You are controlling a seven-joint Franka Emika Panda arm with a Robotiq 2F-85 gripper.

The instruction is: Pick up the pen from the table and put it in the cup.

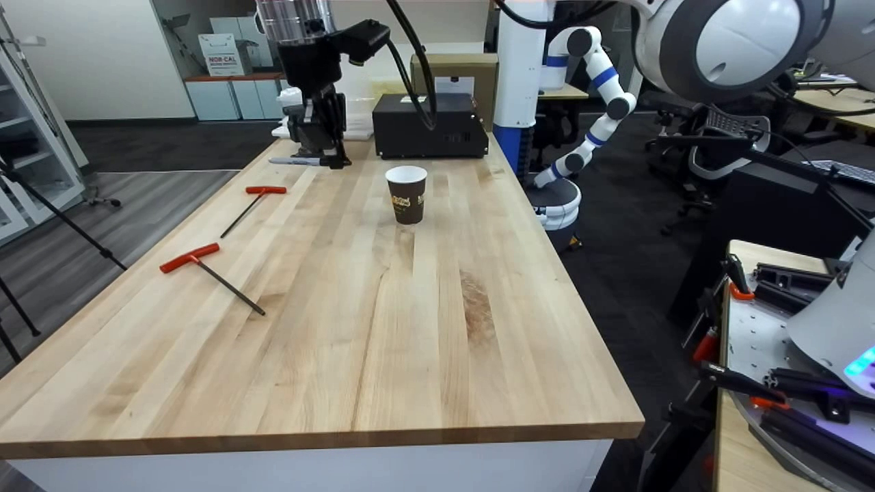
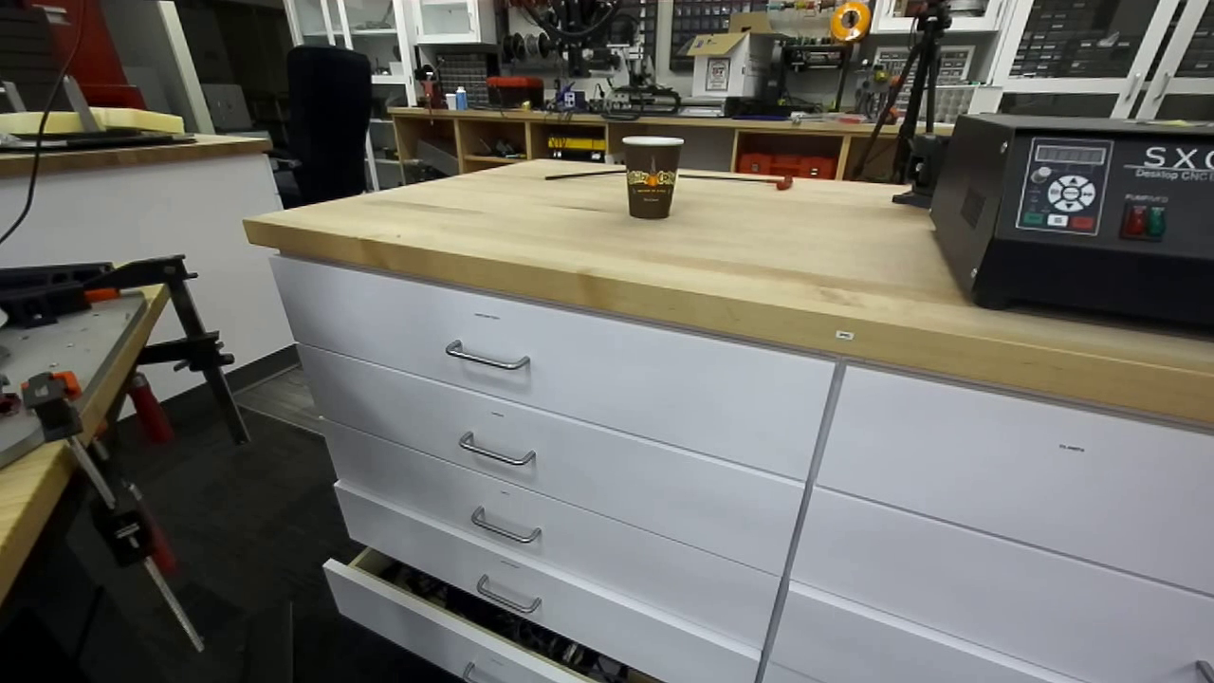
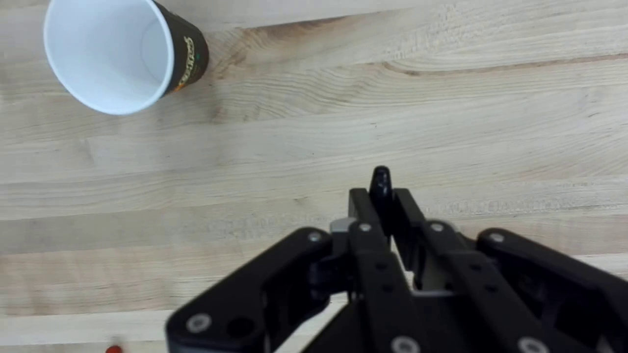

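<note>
One gripper (image 3: 380, 194), clamped on pen (image 1: 294, 161); pen's height over table (image 1: 424, 328) hard to judge. One brown cup (image 1: 409, 197), upright on table, beside gripper, apart.

In an exterior view the white-and-grey arm (image 1: 752, 48) crowds the upper right, and its white base (image 1: 837, 328) at the right edge shows a blue-green light (image 1: 860, 362). At the upper left the silvery wrist (image 1: 294, 20) stands nearly upright, a black fitting (image 1: 366, 41) jutting from its side. Below it the black hand (image 3: 381, 195) points downward. In the wrist view its two fingers (image 3: 362, 206) lie close together, nearly parallel, pinching the pen (image 3: 380, 178) between their tips.
</note>
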